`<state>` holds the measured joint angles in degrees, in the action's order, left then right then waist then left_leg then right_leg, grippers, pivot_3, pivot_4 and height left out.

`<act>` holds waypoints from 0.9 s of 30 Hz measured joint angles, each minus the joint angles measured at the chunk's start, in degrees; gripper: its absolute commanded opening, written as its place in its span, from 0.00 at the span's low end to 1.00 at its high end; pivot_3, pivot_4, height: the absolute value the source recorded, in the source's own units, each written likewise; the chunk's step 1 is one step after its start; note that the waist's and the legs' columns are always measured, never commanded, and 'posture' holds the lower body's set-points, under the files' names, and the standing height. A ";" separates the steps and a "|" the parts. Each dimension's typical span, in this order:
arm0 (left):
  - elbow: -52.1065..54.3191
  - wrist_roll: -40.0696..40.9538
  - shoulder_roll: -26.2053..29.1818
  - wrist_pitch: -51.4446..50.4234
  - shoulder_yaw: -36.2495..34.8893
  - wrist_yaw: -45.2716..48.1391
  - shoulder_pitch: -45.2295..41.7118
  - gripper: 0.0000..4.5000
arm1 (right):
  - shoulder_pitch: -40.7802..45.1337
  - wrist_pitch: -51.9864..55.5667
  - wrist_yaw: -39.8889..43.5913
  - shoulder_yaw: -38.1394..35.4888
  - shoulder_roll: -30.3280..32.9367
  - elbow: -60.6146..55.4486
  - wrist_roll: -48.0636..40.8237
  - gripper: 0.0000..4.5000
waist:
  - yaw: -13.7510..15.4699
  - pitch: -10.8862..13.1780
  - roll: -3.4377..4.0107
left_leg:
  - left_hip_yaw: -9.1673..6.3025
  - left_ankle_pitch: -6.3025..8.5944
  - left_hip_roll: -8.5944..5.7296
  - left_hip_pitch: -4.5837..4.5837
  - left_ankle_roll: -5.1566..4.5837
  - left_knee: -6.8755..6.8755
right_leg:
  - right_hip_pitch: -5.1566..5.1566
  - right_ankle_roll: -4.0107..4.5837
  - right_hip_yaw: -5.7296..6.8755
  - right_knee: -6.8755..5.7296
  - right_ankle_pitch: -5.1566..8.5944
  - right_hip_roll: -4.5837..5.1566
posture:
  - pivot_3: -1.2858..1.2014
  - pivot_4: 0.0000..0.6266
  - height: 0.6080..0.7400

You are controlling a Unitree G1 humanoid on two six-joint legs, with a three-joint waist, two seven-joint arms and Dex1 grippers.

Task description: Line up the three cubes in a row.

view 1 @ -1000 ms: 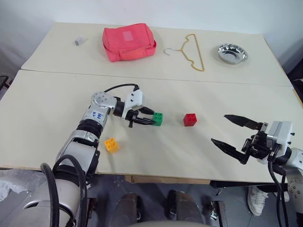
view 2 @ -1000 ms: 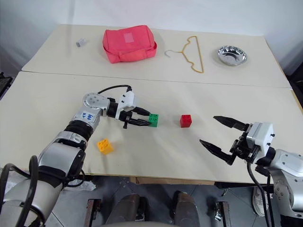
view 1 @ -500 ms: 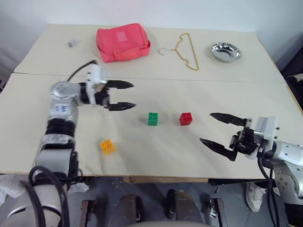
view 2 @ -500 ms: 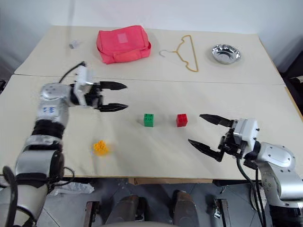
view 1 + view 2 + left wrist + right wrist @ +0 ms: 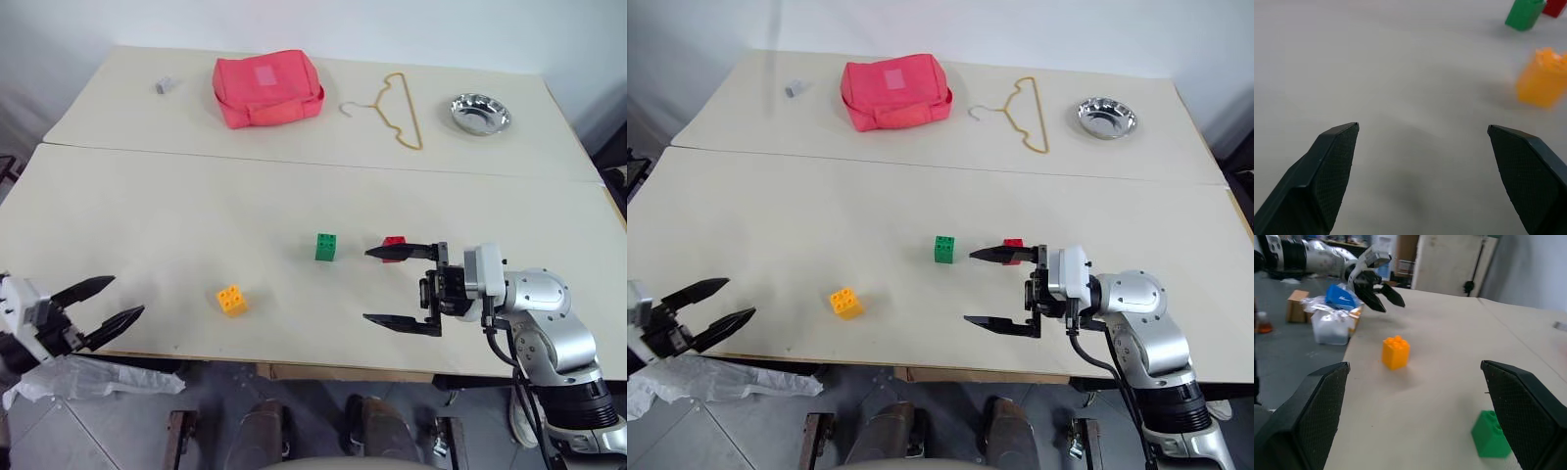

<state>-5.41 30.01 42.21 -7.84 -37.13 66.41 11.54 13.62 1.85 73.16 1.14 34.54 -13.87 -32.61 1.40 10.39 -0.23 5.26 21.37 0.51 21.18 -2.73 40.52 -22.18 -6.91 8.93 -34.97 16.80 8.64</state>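
Both jaws apart, empty: left gripper (image 5: 106, 304) at table's 8 o'clock edge, right gripper (image 5: 395, 287) w/ upper finger over red cube (image 5: 395, 242), green cube (image 5: 326, 247) at its 9.

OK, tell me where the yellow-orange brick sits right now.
In the left eye view the yellow-orange brick stands alone on the near table, nearer the front edge and to the left of the green brick.

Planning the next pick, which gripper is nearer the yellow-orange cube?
Left. The left gripper sits open over the table's near-left part; the right gripper is open beside the red cube, farther from the yellow-orange cube.
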 measured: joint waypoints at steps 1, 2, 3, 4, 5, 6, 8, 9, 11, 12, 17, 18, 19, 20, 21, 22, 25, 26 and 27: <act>2.72 0.63 -0.58 -0.81 -0.06 -0.26 1.52 1.00 | 0.10 -0.42 0.28 0.09 -0.03 0.19 0.00 1.00 | 0.05 0.01 0.03 | 0.00 0.00 0.00 -0.01 0.01 0.01 | 0.02 0.00 -0.01 0.02 0.00 0.00 | 0.52 0.24 1.00; 4.64 1.34 -1.09 -1.49 0.02 -0.46 2.51 1.00 | 0.18 -0.66 0.49 0.09 -0.03 0.50 0.00 1.00 | 0.02 0.01 0.04 | 0.01 0.01 0.01 -0.03 0.03 0.01 | 0.02 0.00 -0.01 0.02 0.00 -0.01 | 0.52 0.24 1.00; 7.04 1.82 -1.68 -2.07 0.45 -0.70 3.24 1.00 | 0.17 -0.73 0.67 -0.03 -0.03 1.06 0.00 1.00 | -0.07 0.01 0.04 | 0.02 0.03 0.03 -0.04 0.05 0.01 | 0.03 0.00 -0.01 0.02 0.00 -0.03 | 0.52 0.24 1.00; 8.74 2.04 -1.93 -2.19 1.23 -0.92 3.51 1.00 | 0.18 -0.77 0.80 -0.11 -0.03 1.48 0.00 1.00 | -0.12 0.01 0.05 | 0.04 0.03 0.05 -0.04 0.06 0.01 | 0.02 0.00 0.01 0.02 0.00 -0.05 | 0.52 0.24 1.00; 10.62 2.11 -2.10 -2.33 2.17 -1.19 3.73 1.00 | 0.17 -0.81 0.91 -0.26 0.00 2.06 0.00 1.00 | -0.20 0.01 0.05 | 0.06 0.03 0.07 -0.04 0.07 0.00 | 0.01 0.00 0.02 0.02 0.00 -0.07 | 0.52 0.24 1.00; 12.69 2.11 -2.18 -2.54 3.45 -1.38 3.89 1.00 | 0.16 -0.81 0.94 -0.61 0.13 2.76 0.00 1.00 | -0.26 0.02 0.07 | 0.09 0.04 0.07 -0.04 0.07 0.00 | -0.01 0.00 0.02 0.02 0.00 -0.08 | 0.52 0.24 1.00; 16.15 2.01 -2.23 -2.91 6.29 -1.62 4.11 1.00 | 0.07 -0.82 1.05 -1.64 0.67 3.38 -0.02 1.00 | -0.30 0.04 0.13 | 0.16 0.04 0.07 -0.03 0.07 0.00 | -0.04 0.00 0.00 0.02 0.00 -0.09 | 0.52 0.24 1.00; 17.56 1.86 -2.27 -3.05 7.88 -1.87 4.21 1.00 | 0.01 -0.81 1.16 -2.06 1.09 3.54 -0.06 1.00 | -0.37 0.03 0.15 | 0.17 0.04 0.08 -0.03 0.07 -0.01 | -0.05 0.00 0.01 0.01 0.00 -0.10 | 0.52 0.24 1.00; 18.30 0.75 -2.46 -3.15 10.93 -2.91 3.23 1.00 | -1.16 -0.71 1.98 -2.84 2.68 3.79 -0.09 1.00 | -0.35 0.02 0.20 | 0.18 0.03 0.09 -0.03 0.07 -0.01 | -0.05 0.01 0.03 0.02 0.01 -0.14 | 0.52 0.24 1.00; 17.90 -0.28 -3.27 -2.92 12.67 -3.71 1.93 1.00 | -2.20 -0.65 2.31 -3.42 3.41 4.34 -0.06 1.00 | -0.19 0.01 0.23 | 0.20 0.03 0.09 -0.04 0.07 -0.01 | -0.04 0.01 0.03 0.02 0.01 -0.13 | 0.52 0.24 1.00; 12.02 -5.51 -6.45 0.19 21.24 -6.42 -4.59 0.96 | -6.20 -0.74 2.37 -3.87 3.89 5.39 0.72 1.00 | -0.14 0.00 0.25 | 0.30 0.02 0.08 0.00 0.06 0.00 | -0.12 0.01 0.02 -0.02 0.01 -0.15 | 0.52 0.24 1.00; 11.09 -5.84 -6.50 0.90 21.92 -6.71 -5.44 0.91 | -6.56 -0.81 2.08 -4.19 3.89 5.31 0.73 1.00 | -0.33 0.00 0.26 | 0.38 0.03 0.11 -0.01 0.07 -0.01 | -0.15 0.01 0.01 -0.03 0.01 -0.15 | 0.52 0.24 1.00; 10.79 -5.87 -6.62 1.28 22.04 -6.88 -6.30 0.86 | -6.98 -0.91 1.90 -4.50 3.89 5.29 0.73 1.00 | -0.45 0.00 0.25 | 0.40 0.02 0.15 0.01 0.08 -0.02 | -0.18 0.01 0.01 -0.02 0.01 -0.16 | 0.52 0.24 1.00; 10.41 -5.86 -6.66 1.79 22.08 -6.94 -7.15 0.79 | -7.52 -1.13 1.70 -4.88 3.89 5.26 0.75 1.00 | -0.47 0.00 0.26 | 0.40 0.02 0.16 0.00 0.08 -0.02 | -0.18 0.01 0.02 -0.04 0.01 -0.16 | 0.52 0.24 1.00; 9.63 -5.84 -6.65 2.33 22.11 -6.88 -7.99 0.71 | -7.99 -1.63 1.45 -5.29 3.89 5.22 0.77 1.00 | -0.49 -0.01 0.27 | 0.42 0.02 0.16 -0.01 0.08 -0.02 | -0.18 0.01 0.01 -0.03 0.01 -0.16 | 0.52 0.24 1.00; 8.90 -5.80 -6.64 2.59 22.25 -6.77 -8.73 0.65 | -8.50 -1.94 1.25 -5.63 3.89 5.17 0.84 1.00 | -0.47 -0.01 0.28 | 0.42 0.02 0.15 -0.01 0.08 -0.02 | -0.18 0.01 0.01 -0.04 0.01 -0.16 | 0.52 0.24 1.00; 7.20 -5.59 -6.63 3.09 23.59 -5.36 -11.20 0.43 | -10.51 -3.15 0.73 -6.40 3.67 4.83 1.04 1.00 | -0.34 -0.01 0.28 | 0.43 0.02 0.14 -0.01 0.08 -0.01 | -0.17 0.01 0.01 -0.04 0.01 -0.16 | 0.52 0.24 1.00; 6.75 -5.48 -6.62 3.08 23.79 -4.99 -11.96 0.36 | -10.75 -3.27 0.50 -6.46 3.33 4.74 1.04 1.00 | -0.22 -0.01 0.27 | 0.43 0.02 0.14 -0.01 0.08 0.00 | -0.17 0.01 0.01 -0.04 0.01 -0.16 | 0.52 0.24 1.00; 6.35 -5.22 -6.52 2.93 24.13 -4.35 -13.19 0.33 | -11.18 -3.49 0.07 -6.65 3.01 4.47 1.01 1.00 | -0.11 -0.01 0.27 | 0.43 0.01 0.13 0.00 0.08 0.00 | -0.17 0.01 0.00 -0.05 0.01 -0.15 | 0.52 0.24 1.00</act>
<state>0.95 24.79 35.69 -4.91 -13.00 62.06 -1.65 2.44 -1.64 73.23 -5.51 37.55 -9.41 -31.60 1.29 10.38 0.04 5.68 21.38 0.64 21.17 -2.65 40.53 -22.36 -6.91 8.93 -35.01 16.81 8.48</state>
